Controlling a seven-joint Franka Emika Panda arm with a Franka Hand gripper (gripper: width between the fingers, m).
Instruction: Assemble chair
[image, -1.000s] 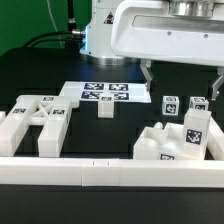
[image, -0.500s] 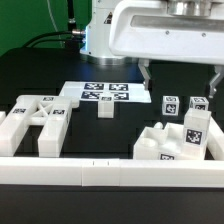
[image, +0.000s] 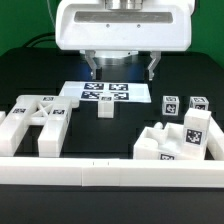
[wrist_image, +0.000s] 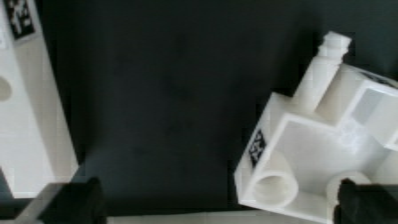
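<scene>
Black tabletop (image: 30, 75), green backdrop, white border rail (image: 110, 172) running along the near edge in the exterior view. Marker board (image: 90, 92) lies flat mid-table.

Gripper (image: 122, 68) hangs above the bare tabletop in front of the marker board, clear of the table. Its fingers (image: 93, 66) stand wide apart with nothing between them; no part is held or touched.

Chair is in loose parts, all resting on the table:
- frame pieces (image: 35, 122) clustered at the exterior view's left, just behind the rail, tags facing up
- short post (image: 106, 108) upright at the near edge of the marker board
- two small blocks (image: 169, 104) side by side at the exterior view's right, each tagged
- tall post (image: 195, 125) upright just in front of them
- blocky piece (image: 160, 145) low at the right, near the rail, beside the tall post

Wrist view: dark fingertips (wrist_image: 71, 200) spread, bare black table between them. One white part with a round hole (wrist_image: 320, 130) and a peg sits apart from a second tagged white part (wrist_image: 22, 100); cannot tell which chair pieces these are.
</scene>
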